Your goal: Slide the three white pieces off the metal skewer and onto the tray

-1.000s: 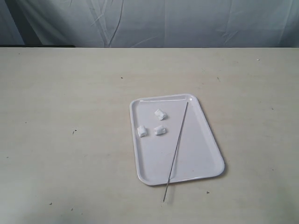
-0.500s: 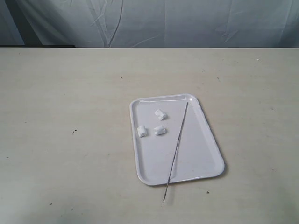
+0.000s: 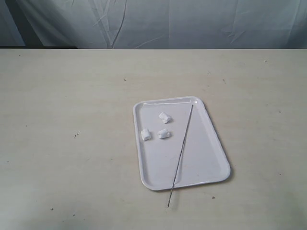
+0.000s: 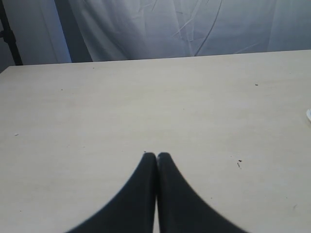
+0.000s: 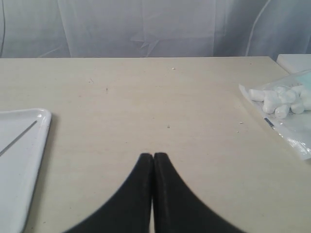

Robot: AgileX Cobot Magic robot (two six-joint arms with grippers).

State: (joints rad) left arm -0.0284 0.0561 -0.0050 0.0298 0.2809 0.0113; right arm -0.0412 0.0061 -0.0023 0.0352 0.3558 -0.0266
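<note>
Since three white pieces (image 3: pixel 164 133) lie loose on tray (image 3: pixel 201 163), apart from bare skewer (image 3: pixel 181 154), task judged done. Skewer laid diagonally across tray, one tip past rim. L gripper (image 4: pixel 156 155) & R gripper (image 5: pixel 153 155): jaws pressed together, nothing held, kept over table (image 3: pixel 72 96), prob. since no grasp needed.

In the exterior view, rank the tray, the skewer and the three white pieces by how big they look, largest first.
1. tray: largest by area.
2. metal skewer: about as long as the tray, but very thin.
3. three white pieces: smallest; they look alike, so unranked among themselves.
</note>
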